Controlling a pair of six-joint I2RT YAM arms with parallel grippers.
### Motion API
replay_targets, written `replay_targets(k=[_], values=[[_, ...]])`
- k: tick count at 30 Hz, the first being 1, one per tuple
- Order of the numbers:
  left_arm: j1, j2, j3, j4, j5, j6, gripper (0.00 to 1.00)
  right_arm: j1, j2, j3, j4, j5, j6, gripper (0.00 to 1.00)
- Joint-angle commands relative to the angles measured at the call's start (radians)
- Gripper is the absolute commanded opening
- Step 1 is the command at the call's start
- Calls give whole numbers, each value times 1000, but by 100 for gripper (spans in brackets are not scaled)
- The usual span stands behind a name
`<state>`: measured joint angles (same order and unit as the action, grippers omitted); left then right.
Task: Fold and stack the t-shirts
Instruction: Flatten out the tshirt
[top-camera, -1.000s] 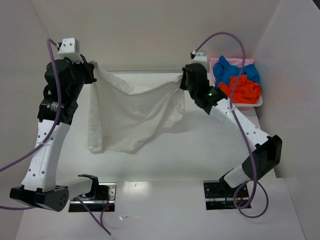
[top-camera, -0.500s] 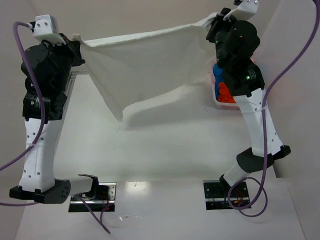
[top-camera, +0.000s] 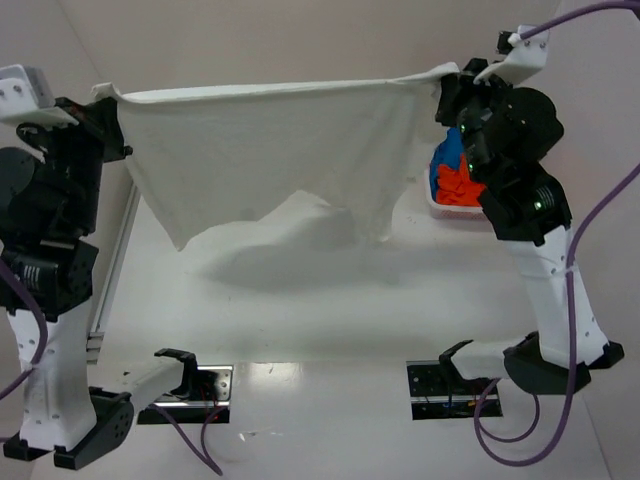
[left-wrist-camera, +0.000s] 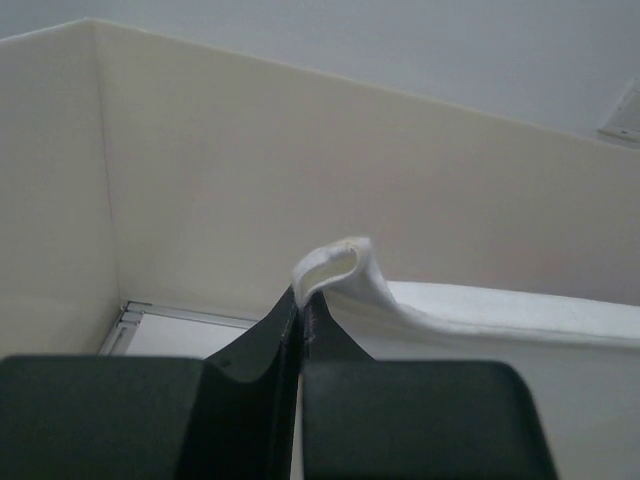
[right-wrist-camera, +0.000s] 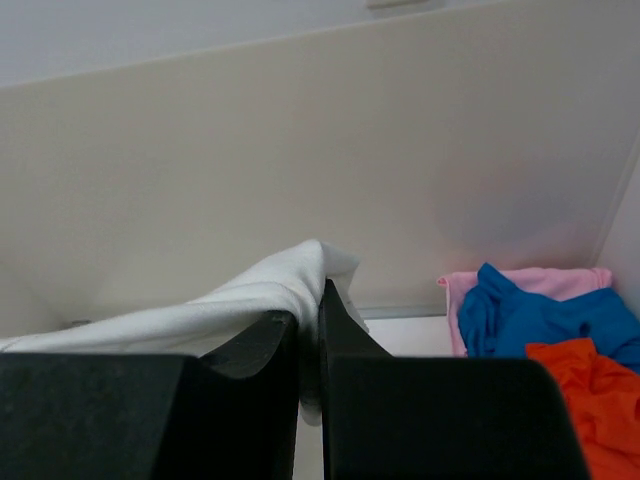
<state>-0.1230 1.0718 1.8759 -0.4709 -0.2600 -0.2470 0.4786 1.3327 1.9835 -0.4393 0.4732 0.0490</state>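
left hand: we see the black two-finger left gripper (left-wrist-camera: 300, 310) raised high at far left. Its jaws are pinched tight on one top corner of the shirt, and a small loop of hem pokes out above the tips.
big shirt: the large plain off-white cloth t-shirt (top-camera: 270, 140) hangs in the air between both arms, with its top edge pulled nearly straight from left to right. The lower edge droops in uneven folds, longest at the left and right ends.
table: the white tabletop (top-camera: 300, 300) lies under the shirt and carries its shadow. We can't tell whether any fold touches it.
right hand: the black two-finger right gripper (right-wrist-camera: 310, 300) is raised high at far right. Its jaws stand at a narrow gap, clamped on the opposite top corner, and cloth bunches over the left finger.
tray: the shallow white plastic tray (top-camera: 436, 209) sits at far right, mostly hidden behind the right arm.
other shirts: the crumpled bright blue t-shirt (top-camera: 447, 152) and the orange-red t-shirt (top-camera: 462, 188) just near of it are both in the tray. The pale pink t-shirt (right-wrist-camera: 530, 282) lies under the blue one on the far side.
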Motion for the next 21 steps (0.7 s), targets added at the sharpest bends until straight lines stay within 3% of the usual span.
replay_targets(k=[1, 6, 10, 14, 17, 21], values=[[10, -96, -53, 20, -65, -15, 0, -9, -153, -57, 31, 1, 25, 0], [10, -209, -162, 0, -91, -15, 0, -9, -312, -213, -1, -45, 66, 0], [10, -344, -270, -23, -18, -60, 0, -9, -406, -284, -51, -111, 112, 0], [10, -435, -227, -93, -18, -46, 0, -9, -469, -236, -73, -162, 123, 0], [-29, -463, -143, -130, -71, -46, 0, -9, -452, -114, -131, -171, 112, 0], [-49, -463, -139, -91, -125, -46, 0, -9, -411, -72, -108, -186, 91, 0]])
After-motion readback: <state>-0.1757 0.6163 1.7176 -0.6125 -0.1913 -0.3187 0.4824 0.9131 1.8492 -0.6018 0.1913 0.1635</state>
